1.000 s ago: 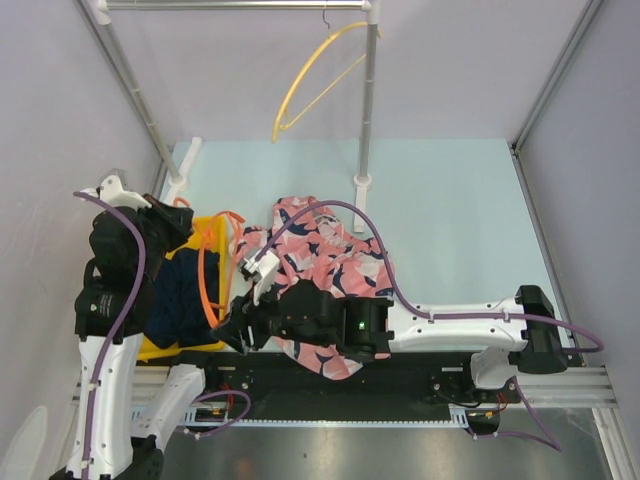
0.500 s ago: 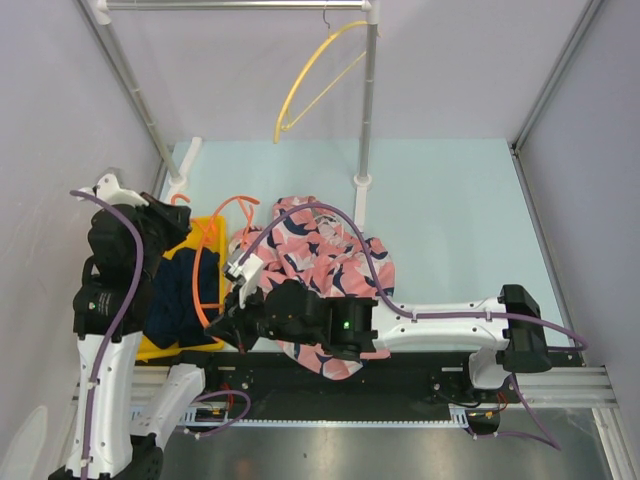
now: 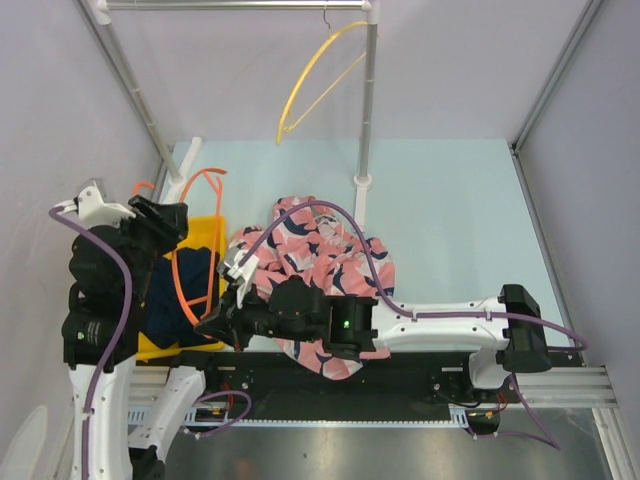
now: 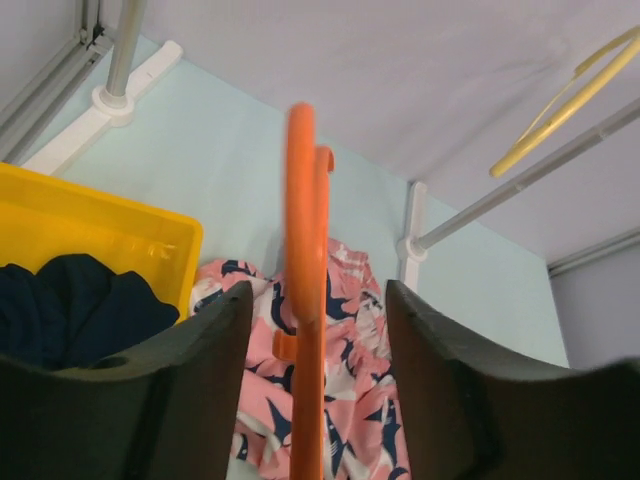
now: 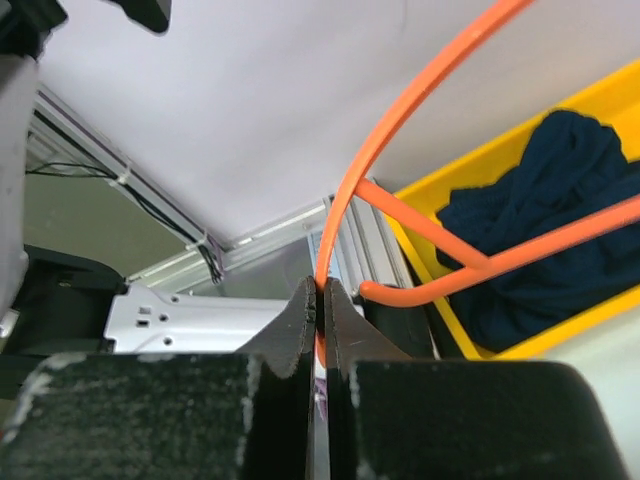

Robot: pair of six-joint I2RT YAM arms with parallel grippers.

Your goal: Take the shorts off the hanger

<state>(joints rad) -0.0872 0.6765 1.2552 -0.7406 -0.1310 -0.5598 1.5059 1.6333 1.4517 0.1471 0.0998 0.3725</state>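
Note:
An orange hanger (image 3: pixel 197 262) stands bare over the yellow bin (image 3: pixel 208 232), with no cloth on it. My right gripper (image 3: pixel 212 325) is shut on its lower wire (image 5: pixel 322 300), which is pinched between the jaws. My left gripper (image 3: pixel 170 222) is open around the hanger's upper part (image 4: pixel 305 300); the orange wire runs between the fingers (image 4: pixel 215 345) with a gap on each side. Navy shorts (image 3: pixel 172 290) lie bunched in the bin and also appear in the right wrist view (image 5: pixel 540 210). Pink printed shorts (image 3: pixel 320 258) lie heaped on the table, partly under my right arm.
A yellow hanger (image 3: pixel 310 80) hangs from the rail at the back. The rack's upright post (image 3: pixel 368 100) stands on its white foot (image 3: pixel 362 186) just behind the pink shorts. Light blue table (image 3: pixel 450 210) stretches to the right. Walls close in on both sides.
My right gripper closed on the orange hanger. My left gripper then opened and released it while drawing back to the left. The hanger shifted left over the bin.

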